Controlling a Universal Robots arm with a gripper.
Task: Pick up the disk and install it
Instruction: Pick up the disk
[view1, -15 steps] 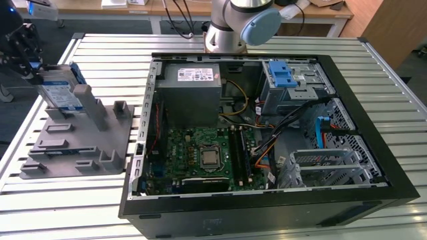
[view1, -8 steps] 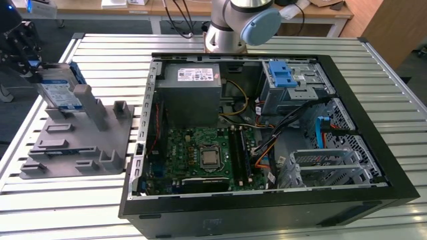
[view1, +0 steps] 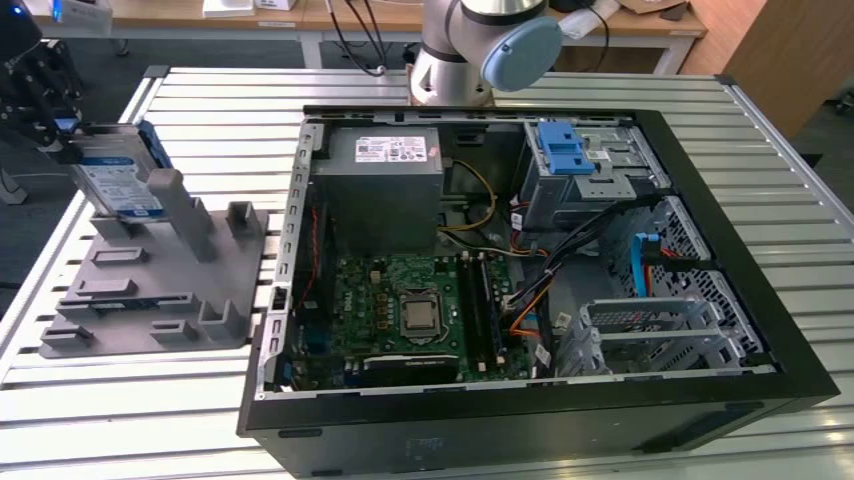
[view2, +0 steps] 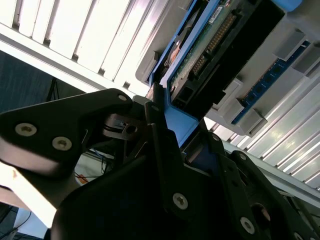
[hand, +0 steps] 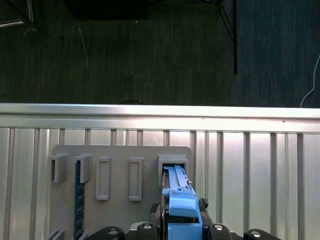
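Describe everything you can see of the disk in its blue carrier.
The disk is a flat silver drive with a white-and-blue label, clipped in a bright blue plastic frame. It stands on edge, tilted, in a slot of the grey fixture at the exterior view's left, outside the computer case. The gripper straddles its upper end.

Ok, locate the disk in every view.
Exterior view: the disk stands on the grey fixture, exterior view's left.
Second wrist view: the disk, circuit board showing, beside the grey fixture.
First wrist view: the disk edge-on in a fixture slot.
Shared landmark: the grey fixture.
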